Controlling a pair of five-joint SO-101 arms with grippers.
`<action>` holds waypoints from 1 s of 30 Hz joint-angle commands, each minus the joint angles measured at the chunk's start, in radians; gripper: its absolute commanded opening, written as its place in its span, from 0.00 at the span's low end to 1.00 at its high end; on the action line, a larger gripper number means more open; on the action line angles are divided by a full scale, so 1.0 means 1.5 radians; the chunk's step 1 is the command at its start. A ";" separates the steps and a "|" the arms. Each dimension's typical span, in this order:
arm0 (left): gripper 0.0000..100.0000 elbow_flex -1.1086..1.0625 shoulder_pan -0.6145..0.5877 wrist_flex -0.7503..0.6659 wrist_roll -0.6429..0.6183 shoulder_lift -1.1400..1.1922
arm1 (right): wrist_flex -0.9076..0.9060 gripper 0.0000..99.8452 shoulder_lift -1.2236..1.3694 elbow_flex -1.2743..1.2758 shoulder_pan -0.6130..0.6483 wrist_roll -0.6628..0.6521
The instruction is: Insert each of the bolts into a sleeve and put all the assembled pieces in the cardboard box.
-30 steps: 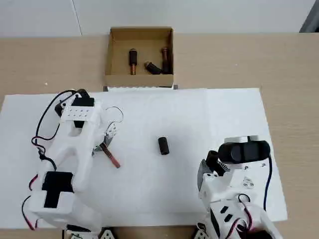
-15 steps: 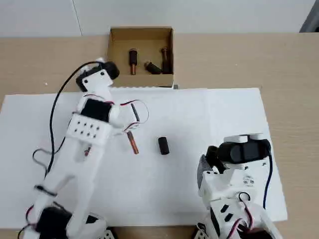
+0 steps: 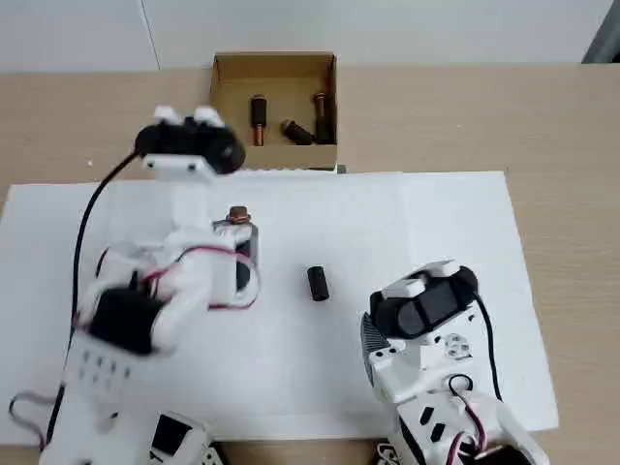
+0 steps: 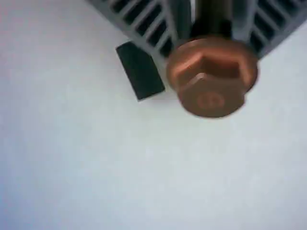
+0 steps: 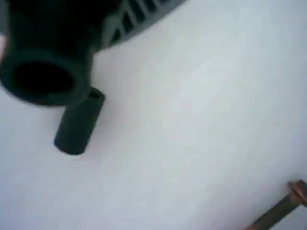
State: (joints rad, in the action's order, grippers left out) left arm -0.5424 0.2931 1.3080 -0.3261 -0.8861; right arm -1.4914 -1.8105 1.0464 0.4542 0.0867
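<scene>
— Where is the bolt [image 4: 211, 79]?

— In the left gripper [image 4: 211, 21]. The jaws are closed on its shank. From the left wrist the copper hex head faces the camera, with a ribbed grey jaw on either side. From above, it hangs over the left half of the white sheet [image 3: 436, 223], toward the far edge.

— And the right gripper [image 3: 376, 334]?

— It is clamped on a held sleeve [image 5: 41, 79], a black tube whose open end points at the wrist camera. That gripper is over the sheet's right half, toward the near edge.

— Is anything still lying free?

— Yes, a loose sleeve [image 3: 317, 283] lies on its side near the middle of the sheet, between the two arms and touching neither gripper.

— And the cardboard box [image 3: 274, 153]?

— It stands on the wooden table [image 3: 484, 116], with its front wall at the sheet's far edge, left of centre. The assembled pieces [image 3: 259, 118] lie inside it. One is alone on the left of the box floor. On the right there look to be two more, but they overlap, so I can't be sure of that count.
</scene>
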 commanded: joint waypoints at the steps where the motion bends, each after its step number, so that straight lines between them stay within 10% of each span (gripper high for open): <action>1: 0.01 -0.113 0.002 -0.103 0.010 -0.137 | 0.038 0.00 -0.002 0.013 0.008 -0.010; 30: 0.01 -0.483 0.005 -0.343 -0.172 -0.607 | 0.466 0.00 -0.002 0.312 0.214 -0.160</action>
State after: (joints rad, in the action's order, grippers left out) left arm -1.2727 0.2931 0.8247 -0.5562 -1.7822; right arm -0.8470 -1.8044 1.5129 0.7564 -0.1128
